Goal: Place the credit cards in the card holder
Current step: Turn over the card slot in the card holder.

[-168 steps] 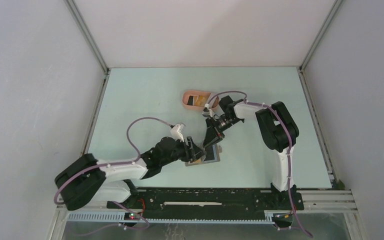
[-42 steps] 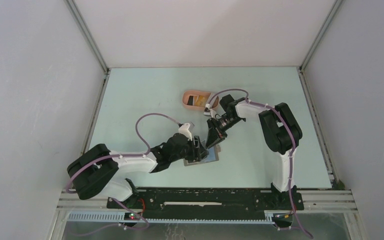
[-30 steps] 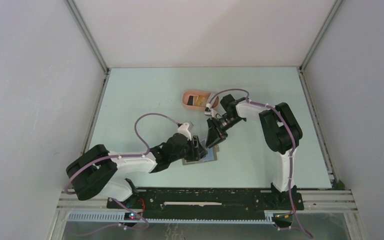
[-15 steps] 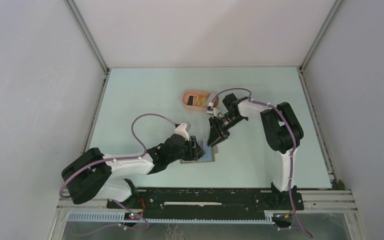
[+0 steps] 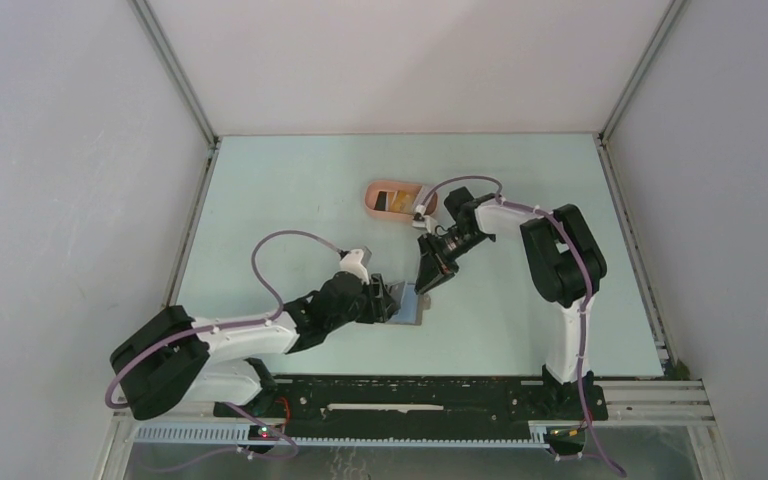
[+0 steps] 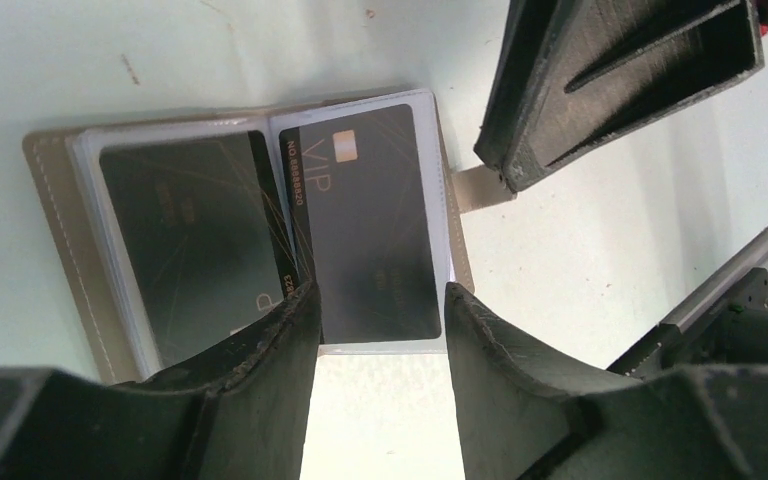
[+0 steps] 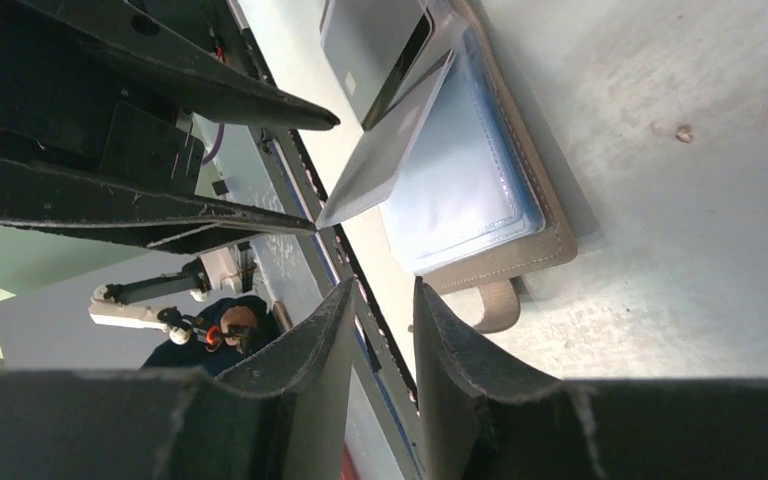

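Holder was seen lying open on the counter, clear sleeves facing up. The tab was stuck out flat from one edge of the holder. Two dark cards were seen inside. A black card was sleeved on the half away from the tab. A VIP card was sleeved on the half next to the tab.

One sleeve page was raised off the holder at a slant, between the fingers of the left claw. That claw was reached in from the holder's left side in the top view. Its fingers were spread, one at each long edge of the VIP card's outer end. Whether the card or sleeve was actually pinched could not be told.

Right claw was hung over the tab side of the holder, tips pointed down. Its fingers were narrowly parted and nothing was seen between them. Contact with the tab could not be told.

More cards, black and orange, were seen in the pink tray. The tray was placed beyond the holder's far side, well apart from it.
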### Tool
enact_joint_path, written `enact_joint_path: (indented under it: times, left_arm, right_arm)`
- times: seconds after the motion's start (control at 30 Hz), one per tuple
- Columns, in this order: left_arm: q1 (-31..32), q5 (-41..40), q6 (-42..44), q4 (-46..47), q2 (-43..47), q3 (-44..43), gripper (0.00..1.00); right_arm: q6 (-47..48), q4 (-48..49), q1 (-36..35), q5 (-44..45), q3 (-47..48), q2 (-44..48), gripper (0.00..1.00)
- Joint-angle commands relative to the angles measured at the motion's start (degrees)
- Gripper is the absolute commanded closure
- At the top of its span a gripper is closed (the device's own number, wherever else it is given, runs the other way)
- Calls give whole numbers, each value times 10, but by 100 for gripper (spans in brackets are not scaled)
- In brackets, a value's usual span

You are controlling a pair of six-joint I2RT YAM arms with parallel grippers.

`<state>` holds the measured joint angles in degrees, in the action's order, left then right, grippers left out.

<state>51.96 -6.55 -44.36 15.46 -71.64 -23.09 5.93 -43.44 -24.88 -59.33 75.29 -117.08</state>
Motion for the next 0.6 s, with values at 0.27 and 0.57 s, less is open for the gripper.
enact_joint_path:
  times: [0.27, 0.57]
  left_arm:
    - [-22, -75, 18, -65, 99, 53, 46]
    - [-60, -86, 45, -83, 127, 58, 46]
  right_arm:
    - [0, 29, -36, 33, 1, 25, 66]
    - [1, 40, -52, 37, 8, 30, 66]
